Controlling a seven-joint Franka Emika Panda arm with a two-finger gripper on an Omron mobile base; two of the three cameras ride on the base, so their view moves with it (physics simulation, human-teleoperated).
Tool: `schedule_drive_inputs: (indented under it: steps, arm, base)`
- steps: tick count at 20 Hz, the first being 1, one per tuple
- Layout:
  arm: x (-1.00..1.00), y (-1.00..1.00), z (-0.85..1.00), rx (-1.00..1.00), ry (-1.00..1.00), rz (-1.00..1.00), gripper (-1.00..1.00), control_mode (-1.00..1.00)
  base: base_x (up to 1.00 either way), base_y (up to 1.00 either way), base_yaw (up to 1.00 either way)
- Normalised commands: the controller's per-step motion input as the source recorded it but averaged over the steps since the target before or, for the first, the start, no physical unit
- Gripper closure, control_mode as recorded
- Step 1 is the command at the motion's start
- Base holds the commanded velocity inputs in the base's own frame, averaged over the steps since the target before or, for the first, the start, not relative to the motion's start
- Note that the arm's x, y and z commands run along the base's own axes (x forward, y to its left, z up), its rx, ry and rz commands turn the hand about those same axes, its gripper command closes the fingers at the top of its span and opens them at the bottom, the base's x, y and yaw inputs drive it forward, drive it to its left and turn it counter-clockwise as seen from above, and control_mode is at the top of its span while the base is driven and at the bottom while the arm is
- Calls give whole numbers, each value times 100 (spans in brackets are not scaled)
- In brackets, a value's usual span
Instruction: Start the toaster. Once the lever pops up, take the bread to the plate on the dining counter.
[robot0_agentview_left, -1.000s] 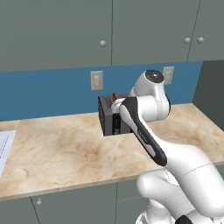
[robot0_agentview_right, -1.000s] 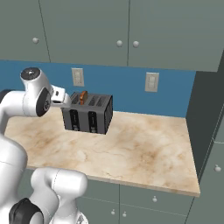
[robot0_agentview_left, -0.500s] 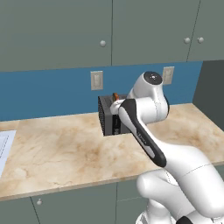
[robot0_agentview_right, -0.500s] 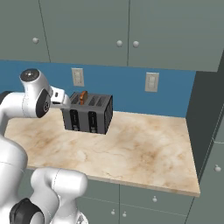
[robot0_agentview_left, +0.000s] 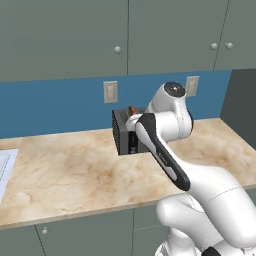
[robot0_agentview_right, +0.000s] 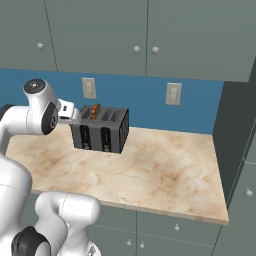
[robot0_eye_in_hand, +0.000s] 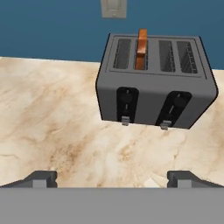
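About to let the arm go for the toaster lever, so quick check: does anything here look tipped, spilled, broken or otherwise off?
Nothing stands out. The toaster sits upright on the marble counter, with the bread standing on edge in its second slot from the left in the hand view. No spills or damage show.

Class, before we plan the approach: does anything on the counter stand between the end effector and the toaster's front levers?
Nothing visible does. In the hand view the open end effector looks straight at the toaster, with bare marble counter between them. The bread stands in a top slot, clear of the lever panels.
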Motion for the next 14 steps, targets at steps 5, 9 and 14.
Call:
schedule_drive_inputs:
  steps: [5, 9, 14]
  arm:
    - [3, 0, 0, 0, 0, 0, -100, -100]
    - [4, 0, 0, 0, 0, 0, -100, -100]
    - [2, 0, 0, 0, 0, 0, -100, -100]
  base:
    - [0, 0, 0]
    - [0, 0, 0]
    - [0, 0, 0]
